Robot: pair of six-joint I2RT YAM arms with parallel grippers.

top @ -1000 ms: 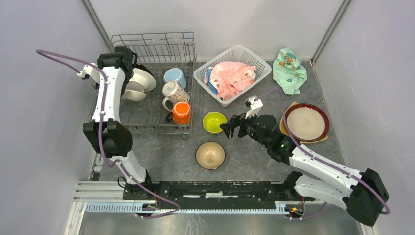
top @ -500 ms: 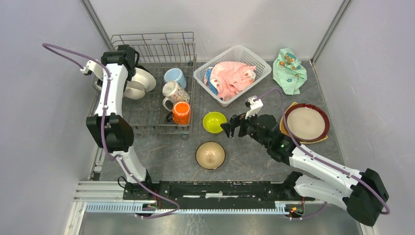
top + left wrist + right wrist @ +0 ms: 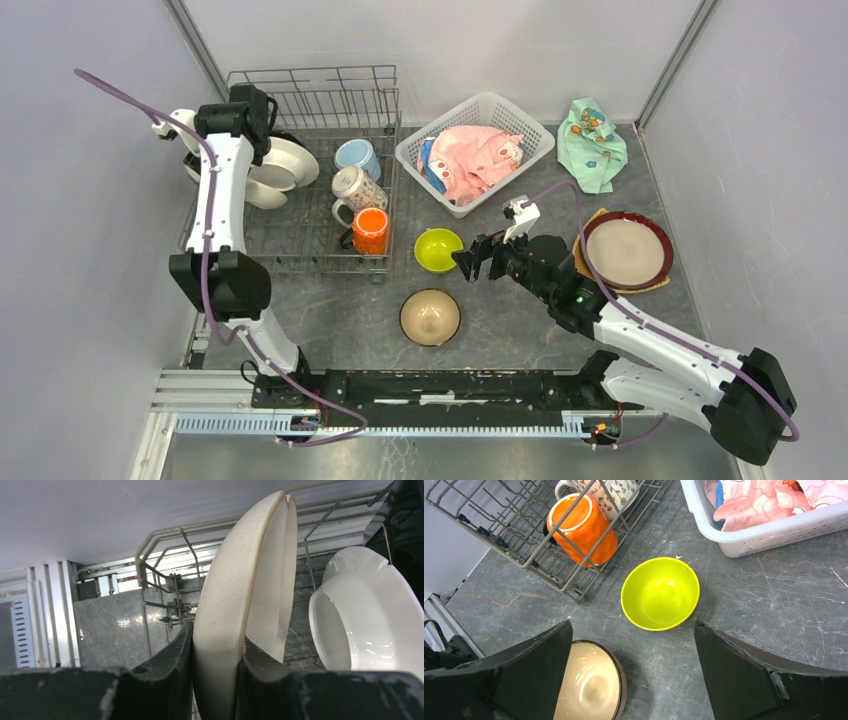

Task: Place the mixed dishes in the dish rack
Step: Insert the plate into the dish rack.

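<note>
The left end effector is pinching the cream divided plate by its rim, holding it on edge inside the dish rack, just beside a white scalloped dish standing there. The step in hand is slotting this plate. Its lower edge is hiding behind the fingers, so it is possibly not yet seated in a slot. The next move is calling for a small lowering, then a release.

The right end effector is hanging spread wide over the lime-green bowl on the surface, with the tan bowl near. No brand or writing is showing legibly, and the patterned mug is carrying a print too small to read.
</note>
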